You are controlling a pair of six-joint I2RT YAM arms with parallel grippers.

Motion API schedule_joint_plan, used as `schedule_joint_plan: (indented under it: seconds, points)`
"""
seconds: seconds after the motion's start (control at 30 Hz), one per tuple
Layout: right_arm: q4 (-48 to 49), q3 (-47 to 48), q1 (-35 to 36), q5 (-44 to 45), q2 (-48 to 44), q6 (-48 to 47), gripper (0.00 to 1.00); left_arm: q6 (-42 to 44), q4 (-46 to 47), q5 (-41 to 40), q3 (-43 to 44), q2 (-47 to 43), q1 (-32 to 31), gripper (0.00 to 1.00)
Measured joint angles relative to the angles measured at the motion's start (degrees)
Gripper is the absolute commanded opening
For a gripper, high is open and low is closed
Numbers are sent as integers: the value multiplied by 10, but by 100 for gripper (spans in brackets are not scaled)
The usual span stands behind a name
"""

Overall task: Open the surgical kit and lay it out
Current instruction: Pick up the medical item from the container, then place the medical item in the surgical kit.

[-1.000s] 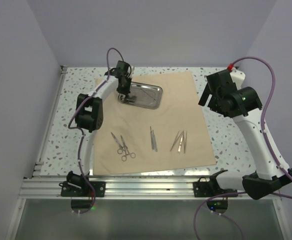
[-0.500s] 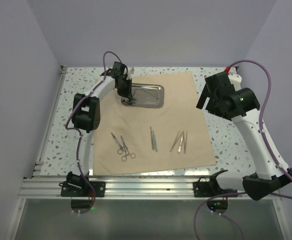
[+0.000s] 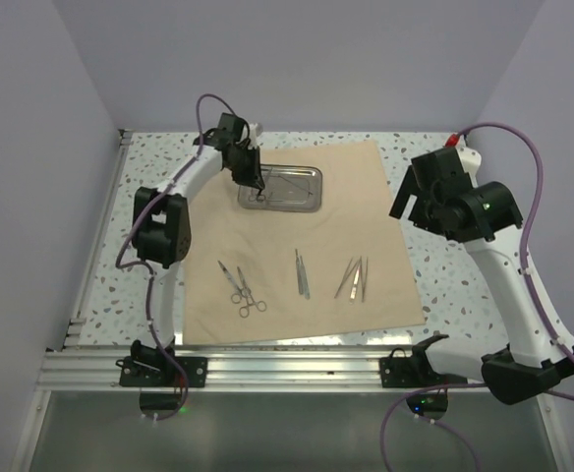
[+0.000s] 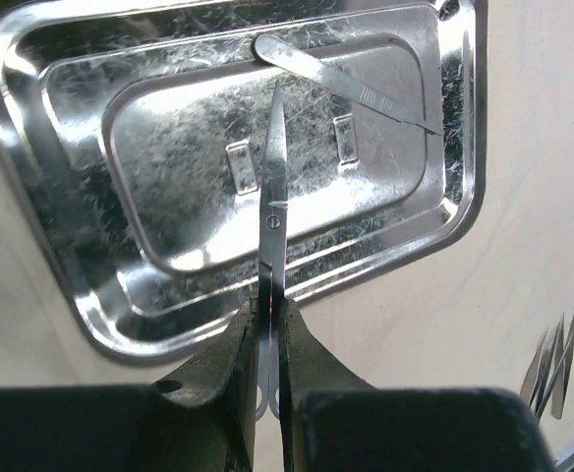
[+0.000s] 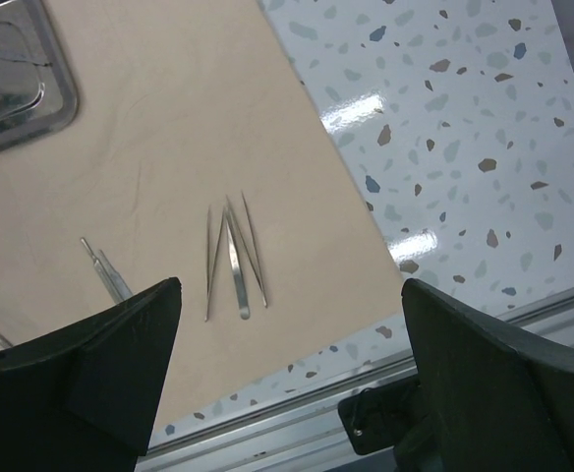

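Note:
The tan cloth wrap (image 3: 307, 246) lies spread flat on the table. The shiny steel tray (image 3: 302, 192) sits near its far edge. My left gripper (image 3: 258, 189) is shut on slim scissors (image 4: 272, 236) and holds them over the tray's left end; their tips point into the tray (image 4: 90, 138). A thin flat scalpel handle (image 4: 346, 88) lies in the tray. Scissors and forceps (image 3: 242, 287), a pair of slim tools (image 3: 302, 273) and tweezers (image 3: 353, 278) lie in a row on the cloth. My right gripper (image 5: 287, 374) is open and empty, high above the cloth's right edge; tweezers (image 5: 230, 258) show below it.
The speckled table (image 3: 444, 285) borders the cloth on the right and left. An aluminium rail (image 3: 297, 366) runs along the near edge. Grey walls close in the back and sides.
My left gripper has shifted slightly right and farther over the tray with the scissors; the tray moved a little. My right arm stayed nearly still.

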Motion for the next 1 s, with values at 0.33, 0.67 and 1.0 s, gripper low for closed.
schedule_joint_plan:
  seconds: [0.33,0.67,1.0]
  points:
    - [3,5,-1,-47,34,-32,95,-65,-7,-149,-290,-318,-35,0]
    - [97,148,-1,-174,255,-74,95,-205,-10,-188,-593,-484,-167,33]
    - [192,321,6,-290,534,-136,89,-262,-46,-254,-602,-528,-168,62]
